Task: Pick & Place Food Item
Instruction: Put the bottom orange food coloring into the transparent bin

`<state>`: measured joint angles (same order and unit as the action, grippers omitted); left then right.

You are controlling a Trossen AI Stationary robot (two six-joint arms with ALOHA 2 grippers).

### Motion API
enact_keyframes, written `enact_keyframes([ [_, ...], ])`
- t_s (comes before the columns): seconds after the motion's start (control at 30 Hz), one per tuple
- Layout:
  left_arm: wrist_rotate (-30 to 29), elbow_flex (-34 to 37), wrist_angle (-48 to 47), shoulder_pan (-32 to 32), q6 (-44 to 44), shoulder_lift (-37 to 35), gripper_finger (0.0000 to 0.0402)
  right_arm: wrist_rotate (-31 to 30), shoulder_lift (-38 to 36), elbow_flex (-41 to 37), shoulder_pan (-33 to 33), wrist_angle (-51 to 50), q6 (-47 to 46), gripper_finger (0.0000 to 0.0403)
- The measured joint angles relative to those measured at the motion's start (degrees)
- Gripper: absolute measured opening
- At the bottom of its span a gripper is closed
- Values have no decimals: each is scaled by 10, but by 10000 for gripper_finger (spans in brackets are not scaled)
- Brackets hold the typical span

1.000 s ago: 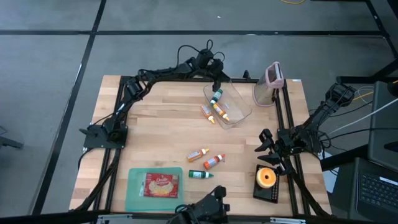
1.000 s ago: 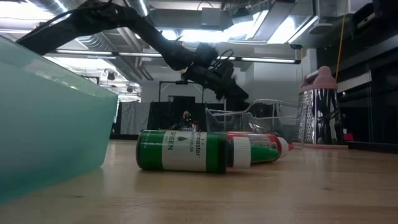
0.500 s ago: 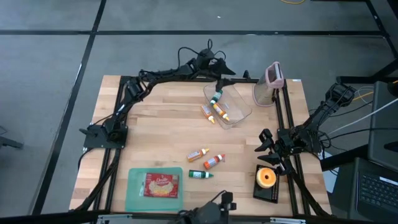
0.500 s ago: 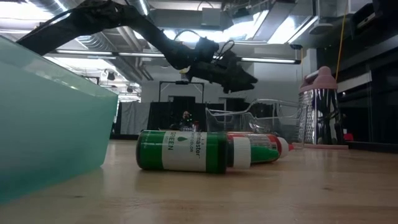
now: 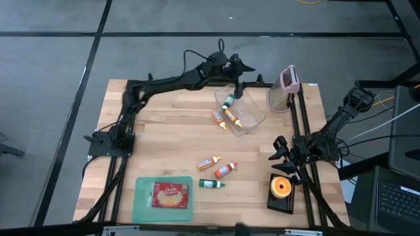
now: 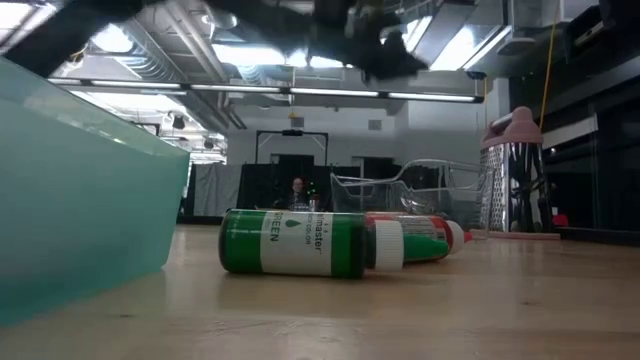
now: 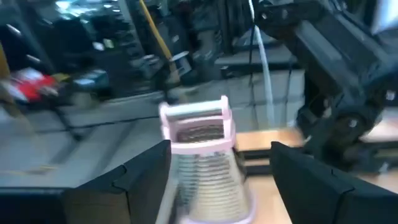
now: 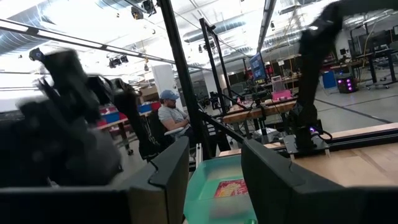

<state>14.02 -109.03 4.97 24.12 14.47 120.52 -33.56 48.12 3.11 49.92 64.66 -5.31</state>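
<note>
Wooden tabletop (image 5: 164,137) from above: two bottles (image 5: 229,109) lie in the clear bin (image 5: 252,117) near the far edge, one beside it, three mid-table remain. Left gripper (image 5: 240,68) hovers wide open and empty over the bin's far side. Right gripper (image 5: 281,157) waits at the right edge, part open, empty. Low view: green bottle (image 6: 292,243) lies nearest

The left hand (image 5: 244,67) hangs open above the clear container (image 5: 252,117) holding two bottles (image 5: 229,109).

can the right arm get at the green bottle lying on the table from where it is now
Probably yes. The right gripper, jaws open and empty, waits near the right edge; the green bottle lies in the open, with only bare table between them.
</note>
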Motion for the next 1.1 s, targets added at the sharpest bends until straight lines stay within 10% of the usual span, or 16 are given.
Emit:
enact_keyframes([
  [0.2,-128,0,-167,-78,111,-158,248,0,0,0,0,-2,1,146],
  [0.57,-437,-1,-500,-314,18,-369,247,-63,0,0,0,-35,-18,146],
  [0.87,-743,62,-732,-639,-385,-388,246,-31,0,12,-18,-34,-4,146],
  [1.1,-750,311,-665,-728,-747,-334,246,25,0,59,-31,-40,67,146],
])
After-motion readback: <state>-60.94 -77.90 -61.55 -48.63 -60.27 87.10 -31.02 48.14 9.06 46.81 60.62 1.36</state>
